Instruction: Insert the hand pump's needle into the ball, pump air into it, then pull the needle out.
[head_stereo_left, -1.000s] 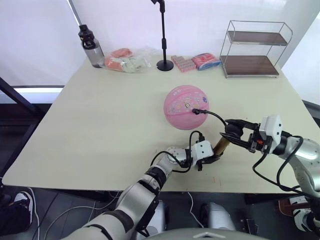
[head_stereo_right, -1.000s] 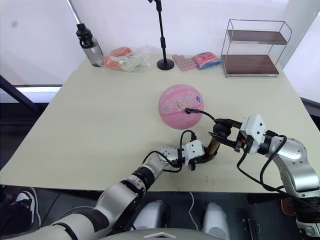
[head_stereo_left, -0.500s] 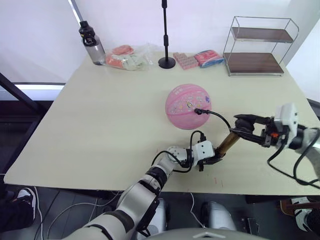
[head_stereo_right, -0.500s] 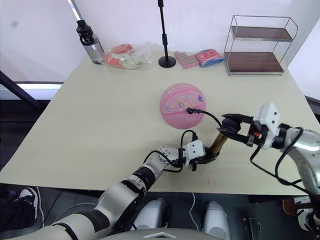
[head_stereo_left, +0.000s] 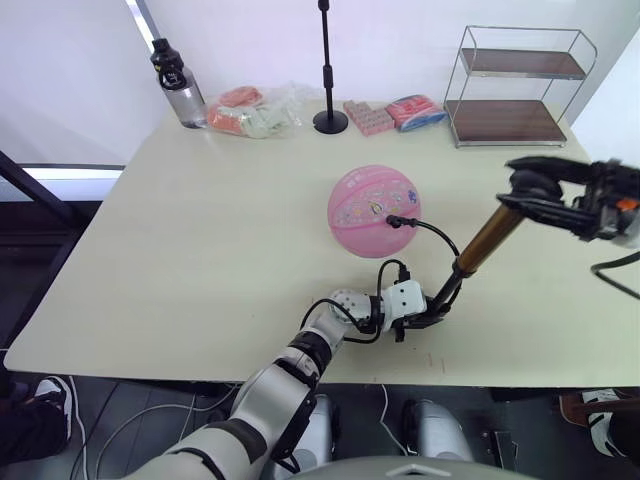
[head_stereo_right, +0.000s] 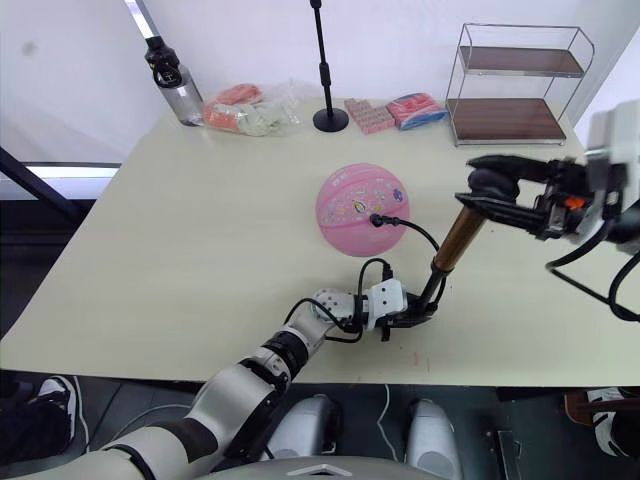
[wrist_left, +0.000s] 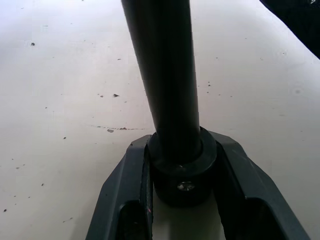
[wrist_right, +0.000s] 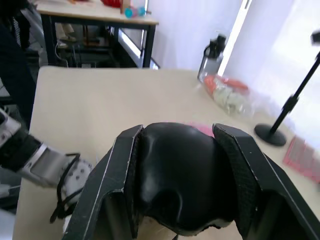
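The ball (head_stereo_left: 373, 211) sits at centre frame on the pale worktop (head_stereo_left: 200, 250), with the needle (head_stereo_left: 393, 221) already seated in its lower right face and the thin black hose arcing down from it. The hand pump (head_stereo_left: 478, 250) slants from lower centre up toward the right edge, its rod drawn out. The left end effector (head_stereo_left: 428, 318) is clamped on the pump's black base cap at the lower centre, pinning it to the worktop. The right end effector (head_stereo_left: 535, 187) grips the black T-handle at the right of frame, fingers closed round it. The ball looks soft and light and is free to roll, so a hard push could drag it by the hose; the needle looks thin enough to bend. The barrel seems stiff but smooth, so the caps and handle are the sound holds.
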